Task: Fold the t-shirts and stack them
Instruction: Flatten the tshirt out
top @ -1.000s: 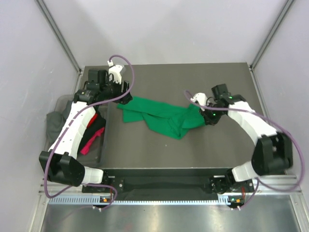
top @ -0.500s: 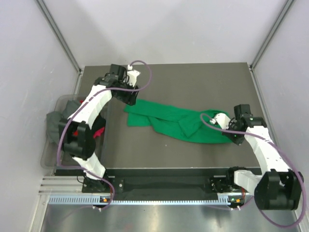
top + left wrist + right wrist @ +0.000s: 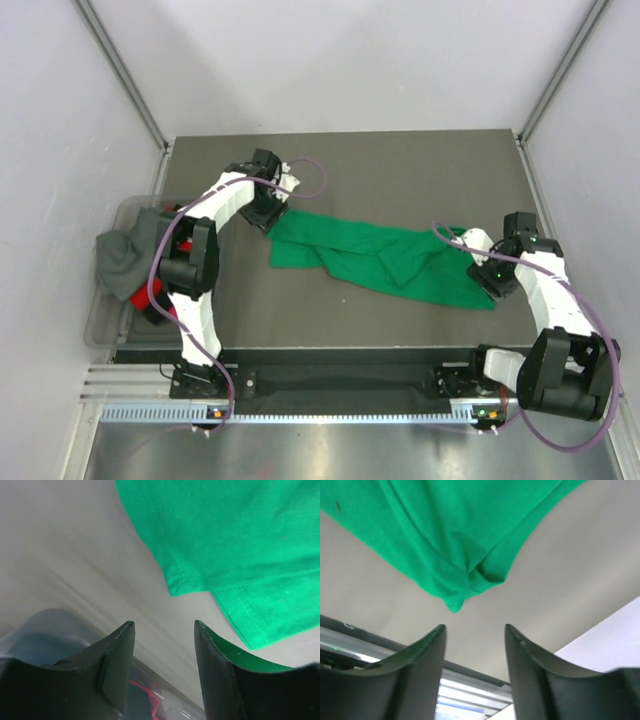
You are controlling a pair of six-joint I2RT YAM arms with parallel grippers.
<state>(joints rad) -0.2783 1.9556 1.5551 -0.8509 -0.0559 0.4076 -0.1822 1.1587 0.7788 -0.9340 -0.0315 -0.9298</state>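
Cloth under inspection: green shirt (image 3: 380, 255), lying on the table (image 3: 400, 170) just right of the bin (image 3: 100, 325). It is drawn out in a long rumpled band running away from the bin, and the end farthest from the bin is bunched and doubled over.

I find the left gripper (image 3: 164, 625) at the shirt's bin-side end, fingers spread wide and empty. The hem corner sits just beyond the tips, not between them. The right gripper (image 3: 475, 626) is at the end farthest from the bin, likewise wide open with nothing in it, and a puckered corner lies just ahead of its tips. A grey shirt (image 3: 125, 255) and a red shirt (image 3: 143, 298) are in the bin; the grey appears to spill over its rim.

Judgement: light, limp cloth with no stiffness. It will sag and drag when lifted, and folds will shift unless laid flat. I would pinch at the stitched hem corners, one arm per end, taking a single layer. At the bunched end I cannot tell the layers apart.
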